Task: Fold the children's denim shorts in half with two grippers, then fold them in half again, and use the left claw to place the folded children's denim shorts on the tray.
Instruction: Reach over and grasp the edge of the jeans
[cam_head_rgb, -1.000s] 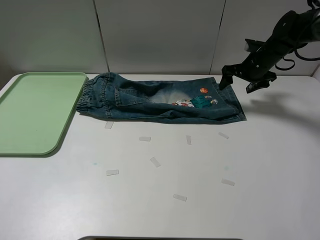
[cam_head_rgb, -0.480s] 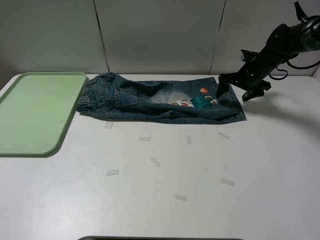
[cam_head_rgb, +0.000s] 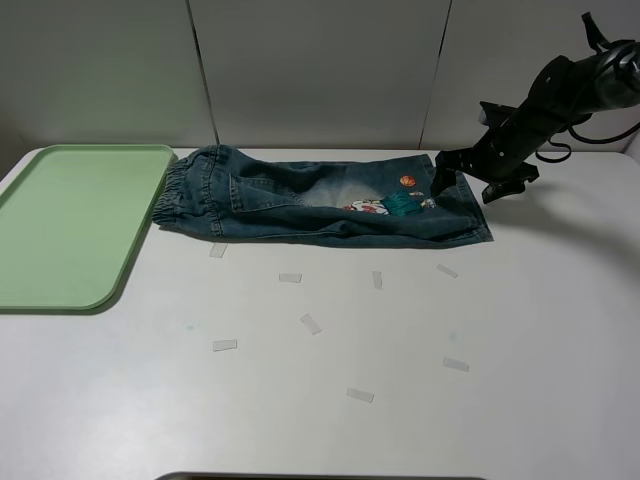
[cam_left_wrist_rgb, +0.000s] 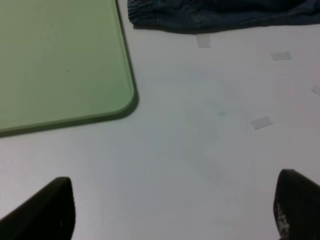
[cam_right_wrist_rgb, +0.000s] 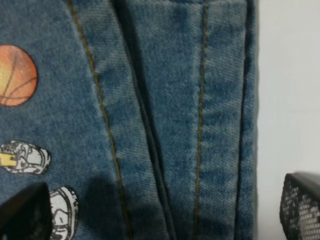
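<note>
Denim shorts (cam_head_rgb: 320, 205) | hem edge between spread fingers (cam_right_wrist_rgb: 22, 212) of right gripper (cam_head_rgb: 464, 188)

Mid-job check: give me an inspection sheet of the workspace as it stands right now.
Surface: white table, flat, no spills seen.
Job's things: denim shorts lie flat, waistband end beside the green tray; nothing lies on the tray.
Clutter: small tape strips scattered on the table in front of the shorts.
Grippers: right pincer open at the shorts' hem end, gripping nothing; left pincer open above bare table near the tray corner.
Cables: black cable loops under the right arm, off the table.
Surroundings: grey panelled wall behind; nothing else seen.
</note>
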